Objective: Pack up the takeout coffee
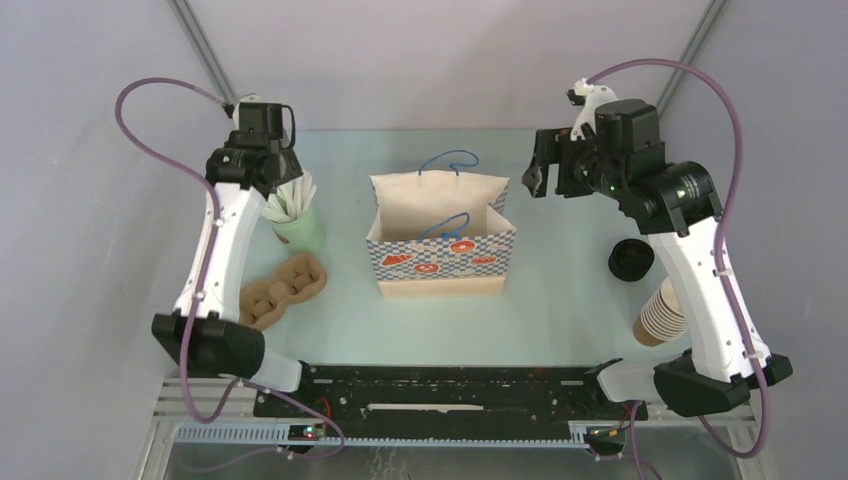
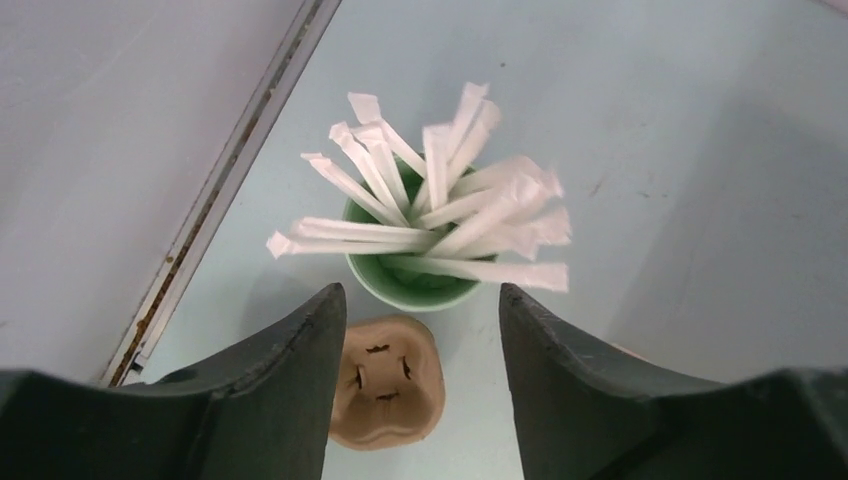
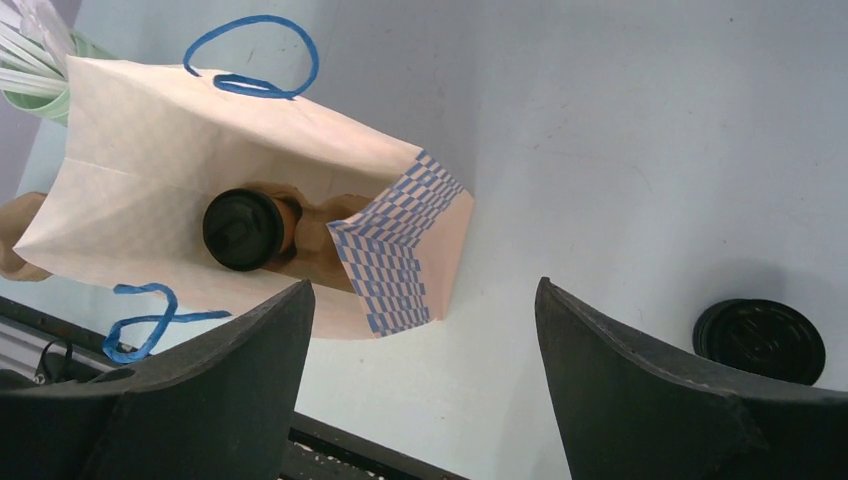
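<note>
At the far left of the worktop (image 1: 560, 300): 1 pale green cup (image 2: 372, 275) of white wrapped sticks, with 1 tan pulp cup carrier (image 2: 385, 385) just near of it.

At centre: 1 checkered paper bag (image 1: 440, 262), upright, mouth open, 2 blue cord handles. Contents: the takeout coffee (image 3: 245, 230), tan cup with black lid, resting in a tan pulp cup carrier inside the bag. Whether it stands fully upright or leans cannot be told from the angled right wrist view.

At right: 1 loose stack of black lids (image 1: 631, 260) and, near of it, 1 stack of lidless cups (image 1: 660, 315).

Hazards, as judged:
- Left: the fingers hang directly above the sticks, so a careless descent or sideways sweep would scatter them or topple the green cup.
- Centre: the bag is light, so a nudge against its right wall could tip it and roll the coffee. If the coffee is leaning, its lid may leak.
- Right: any swing back toward the base passes above the lids and cups.

Arm poses:
- Left gripper (image 2: 420, 290): arm stretched to the far left corner, wrist pointing down over the green cup, fingers parted about a cup's width, holding nothing.
- Right gripper (image 3: 422, 285): arm raised right of the bag and clear of its rim, wrist angled toward the bag mouth, fingers spread wide, holding nothing.
</note>
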`<state>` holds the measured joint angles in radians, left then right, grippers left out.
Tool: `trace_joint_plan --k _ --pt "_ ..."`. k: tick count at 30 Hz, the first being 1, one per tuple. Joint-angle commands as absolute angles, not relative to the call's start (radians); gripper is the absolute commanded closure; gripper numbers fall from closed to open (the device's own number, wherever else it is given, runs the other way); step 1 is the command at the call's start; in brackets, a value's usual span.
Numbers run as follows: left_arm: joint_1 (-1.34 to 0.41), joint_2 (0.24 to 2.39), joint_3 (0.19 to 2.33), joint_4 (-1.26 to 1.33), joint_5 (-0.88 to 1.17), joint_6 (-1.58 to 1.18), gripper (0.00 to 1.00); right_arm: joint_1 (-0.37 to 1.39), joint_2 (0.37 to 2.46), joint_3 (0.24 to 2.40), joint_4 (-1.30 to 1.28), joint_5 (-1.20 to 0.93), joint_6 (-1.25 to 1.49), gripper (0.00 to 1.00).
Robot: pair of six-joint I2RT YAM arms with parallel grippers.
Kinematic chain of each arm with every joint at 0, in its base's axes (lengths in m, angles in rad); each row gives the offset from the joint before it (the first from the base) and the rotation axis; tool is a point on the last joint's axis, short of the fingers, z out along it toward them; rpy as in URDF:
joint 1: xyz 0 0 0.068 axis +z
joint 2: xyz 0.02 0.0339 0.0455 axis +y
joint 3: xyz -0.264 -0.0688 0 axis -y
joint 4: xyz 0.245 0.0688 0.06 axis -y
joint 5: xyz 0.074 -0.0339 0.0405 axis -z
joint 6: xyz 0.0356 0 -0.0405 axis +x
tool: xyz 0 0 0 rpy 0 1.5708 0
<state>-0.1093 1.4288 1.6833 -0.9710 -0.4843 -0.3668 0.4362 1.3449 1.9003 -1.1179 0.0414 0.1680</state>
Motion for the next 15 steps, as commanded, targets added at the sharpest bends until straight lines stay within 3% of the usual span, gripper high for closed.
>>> trace_joint_plan --k 1,3,11,15 --pt "-0.006 1.517 1.744 -0.944 -0.368 -0.375 0.44 0.399 1.294 1.853 -1.099 -0.018 0.137 0.12" --pt "0.036 1.552 1.746 -0.934 -0.354 -0.360 0.50 0.394 1.281 1.837 -1.087 -0.025 0.139 0.12" --pt "0.084 1.681 1.789 -0.892 -0.291 -0.321 0.56 0.363 1.262 1.855 -1.071 -0.020 0.133 0.14" --pt "0.085 1.710 1.813 -0.880 -0.243 -0.323 0.52 0.357 1.231 1.818 -1.044 -0.021 0.146 0.15"
